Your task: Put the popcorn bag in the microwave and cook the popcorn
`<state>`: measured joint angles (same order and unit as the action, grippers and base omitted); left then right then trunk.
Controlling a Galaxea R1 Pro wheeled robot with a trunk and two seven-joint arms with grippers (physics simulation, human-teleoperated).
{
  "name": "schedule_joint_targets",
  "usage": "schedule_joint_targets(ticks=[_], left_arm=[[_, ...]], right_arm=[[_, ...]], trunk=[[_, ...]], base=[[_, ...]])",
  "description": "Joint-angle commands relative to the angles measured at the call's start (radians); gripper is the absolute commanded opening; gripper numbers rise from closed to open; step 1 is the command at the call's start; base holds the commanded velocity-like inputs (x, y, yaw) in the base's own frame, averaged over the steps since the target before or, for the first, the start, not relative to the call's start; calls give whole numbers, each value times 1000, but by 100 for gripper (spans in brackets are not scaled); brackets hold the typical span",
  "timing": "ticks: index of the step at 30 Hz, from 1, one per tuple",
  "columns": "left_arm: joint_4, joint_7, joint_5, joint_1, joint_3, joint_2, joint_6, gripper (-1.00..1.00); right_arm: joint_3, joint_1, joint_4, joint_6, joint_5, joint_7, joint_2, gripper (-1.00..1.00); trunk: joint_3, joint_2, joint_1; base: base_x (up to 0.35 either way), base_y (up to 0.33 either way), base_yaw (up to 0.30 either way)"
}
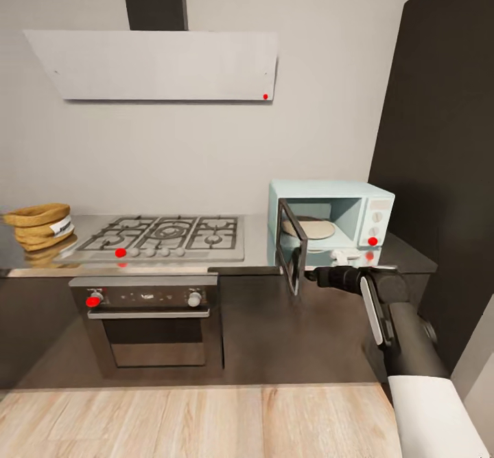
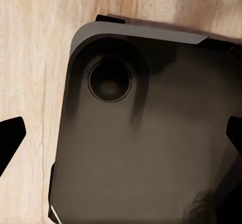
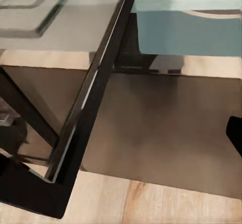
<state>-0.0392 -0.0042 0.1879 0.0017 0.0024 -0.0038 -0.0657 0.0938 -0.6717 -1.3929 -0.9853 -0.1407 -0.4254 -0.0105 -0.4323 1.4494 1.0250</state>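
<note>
The tan popcorn bag (image 1: 41, 228) sits at the far left of the glossy grey countertop (image 1: 257, 238), beside the hob. The mint-blue microwave (image 1: 370, 204) stands at the right end with its dark glass door (image 1: 291, 245) swung open toward me and a pale turntable (image 1: 317, 228) inside. My right gripper (image 1: 303, 274) is at the door's lower outer edge, nothing between its fingers. In the right wrist view the door (image 3: 96, 103) runs past close by and the right gripper (image 3: 121, 158) is open. The left gripper (image 2: 121, 138) is open over my own dark base (image 2: 151, 148).
A grey gas hob (image 1: 165, 235) lies between bag and microwave, with a built-in oven (image 1: 154, 321) below and a hood (image 1: 158, 66) above. A tall dark cabinet (image 1: 439, 169) stands right of the microwave. The floor (image 1: 192, 420) is light wood.
</note>
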Motion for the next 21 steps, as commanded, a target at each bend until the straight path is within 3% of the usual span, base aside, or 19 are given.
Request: schedule_joint_targets(ticks=[1,3,5,8,12,14,17,18,19,21], left_arm=[[-1,0,7,0,0,0,-2,100],[-1,0,7,0,-1,-1,-2,100],[-1,0,7,0,-1,-1,-2,100],[-1,0,7,0,0,0,-2,100],[-1,0,8,0,1,0,-2,100],[-1,0,8,0,1,0,-2,100],[-1,0,8,0,1,-1,-2,100],[-1,0,8,0,1,-1,-2,100],[-1,0,8,0,1,0,-2,100],[-1,0,8,0,1,0,-2,100]], right_arm=[[-14,0,2,-11,34,2,-12,100],[67,0,8,-6,27,64,-58,100],[91,0,9,-5,25,88,-86,100],[107,0,38,-3,25,126,-152,100],[111,0,152,6,11,153,-167,100],[112,5,267,66,-15,164,-168,100],[113,17,512,226,-44,170,-171,100],[113,21,866,452,-56,171,-192,100],[113,21,950,510,-57,171,-196,100],[111,21,1273,734,-60,187,-204,100]], trunk=[[-1,1,0],[-1,1,0],[-1,1,0],[-1,1,0],[-1,1,0],[-1,1,0],[-1,1,0],[-1,1,0],[-1,1,0],[-1,1,0]], base=[[-17,17,0],[-6,6,0],[-2,2,0],[0,0,0],[0,0,0],[0,0,0],[0,0,0],[0,0,0],[0,0,0],[0,0,0]])
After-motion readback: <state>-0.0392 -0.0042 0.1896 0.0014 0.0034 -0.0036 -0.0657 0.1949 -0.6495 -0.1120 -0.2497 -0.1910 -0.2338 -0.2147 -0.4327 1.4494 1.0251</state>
